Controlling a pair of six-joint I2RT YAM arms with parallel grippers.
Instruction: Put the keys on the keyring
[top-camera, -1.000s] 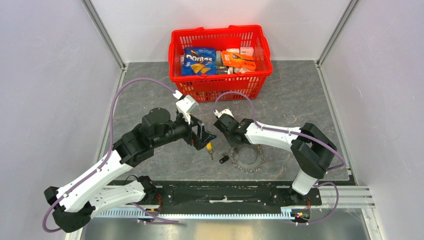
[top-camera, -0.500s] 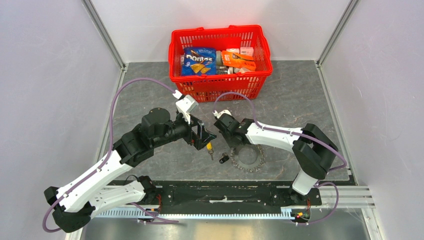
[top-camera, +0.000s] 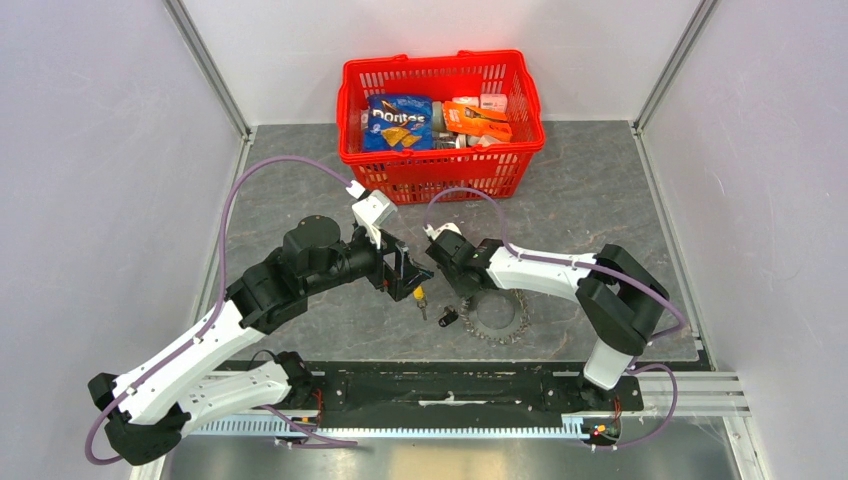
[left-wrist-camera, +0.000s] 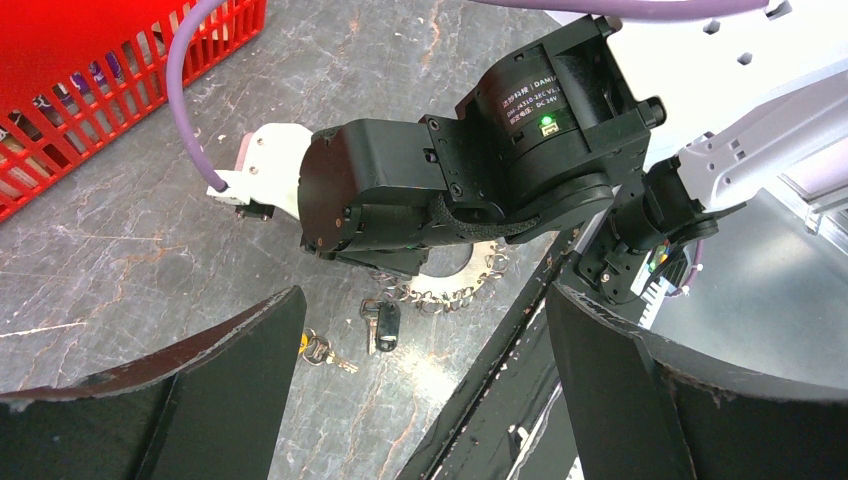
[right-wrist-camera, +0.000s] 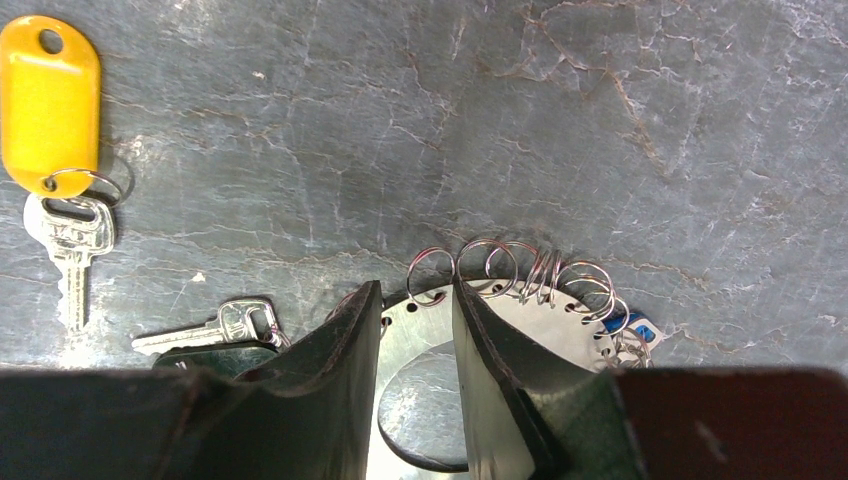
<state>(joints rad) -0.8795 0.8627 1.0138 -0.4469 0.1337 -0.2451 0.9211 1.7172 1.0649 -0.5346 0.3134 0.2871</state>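
The keyring (top-camera: 497, 318) is a flat toothed metal ring lying on the table; its rim of wire loops shows in the right wrist view (right-wrist-camera: 540, 300) and partly in the left wrist view (left-wrist-camera: 445, 292). The yellow-headed key (top-camera: 420, 297) (right-wrist-camera: 50, 100) and the black-headed key (top-camera: 447, 318) (left-wrist-camera: 386, 324) lie loose just left of it. My right gripper (top-camera: 461, 292) (right-wrist-camera: 415, 292) points down over the ring's far rim, jaws a narrow gap apart, holding nothing. My left gripper (top-camera: 412, 268) (left-wrist-camera: 425, 295) hovers wide open and empty above the keys.
A red basket (top-camera: 440, 165) with snack packs stands behind the arms. The black base rail (top-camera: 450, 385) runs along the table's near edge. Grey walls close in left and right.
My right arm has shifted slightly left over the keyring. The left arm and both keys have not moved.
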